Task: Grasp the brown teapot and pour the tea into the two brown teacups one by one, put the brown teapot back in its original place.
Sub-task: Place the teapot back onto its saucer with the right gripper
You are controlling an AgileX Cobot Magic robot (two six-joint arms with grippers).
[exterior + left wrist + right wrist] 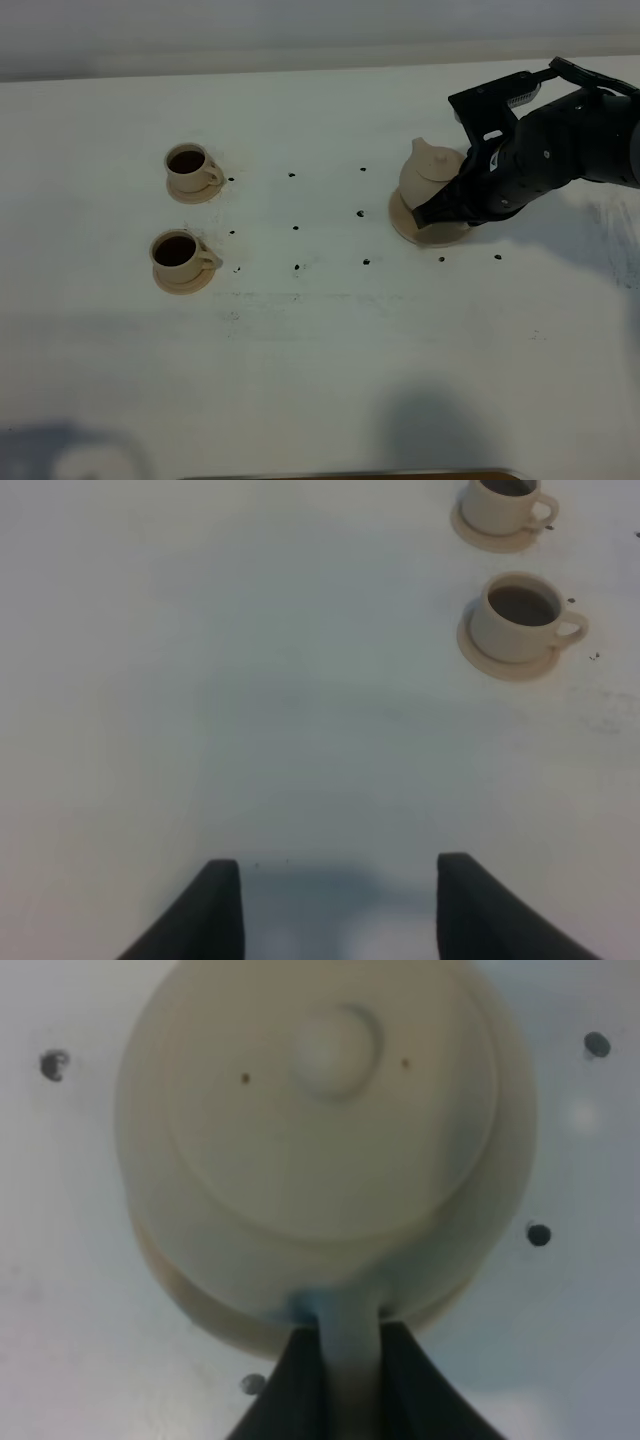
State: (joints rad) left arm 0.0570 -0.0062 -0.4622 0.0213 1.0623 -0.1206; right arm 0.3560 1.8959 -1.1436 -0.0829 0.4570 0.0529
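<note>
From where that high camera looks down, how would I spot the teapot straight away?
Start at the black robot arm on the right of the white table. Its right gripper is closed on the handle of the teapot, which is held just above a wide saucer. It is squat, pale tan, with a knobbed lid, and far bigger than the two small full teacups at the left.
</note>
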